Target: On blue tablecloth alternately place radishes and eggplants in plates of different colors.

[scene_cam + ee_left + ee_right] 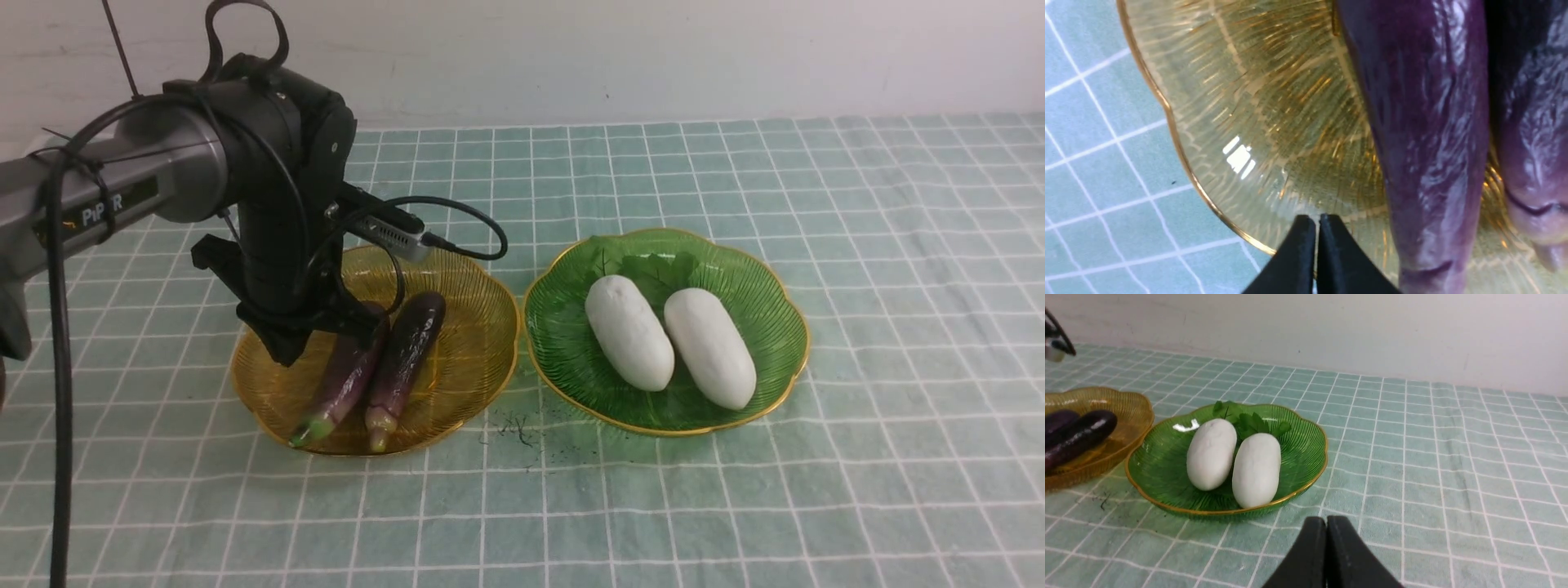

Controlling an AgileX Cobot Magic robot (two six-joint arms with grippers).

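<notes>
Now: L gripper shut | inside amber plate rim | R gripper shut

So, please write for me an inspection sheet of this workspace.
Surface: teal-blue grid tablecloth.
Eggplants: two, on the amber plate.
Radishes: two, white, on the green plate.
Clutter: small dark specks near the plates.
Left gripper: shut, empty, over the amber plate.
Right gripper: shut, empty.
Cables: black, looped along the left arm.
Surroundings: white wall.
</notes>
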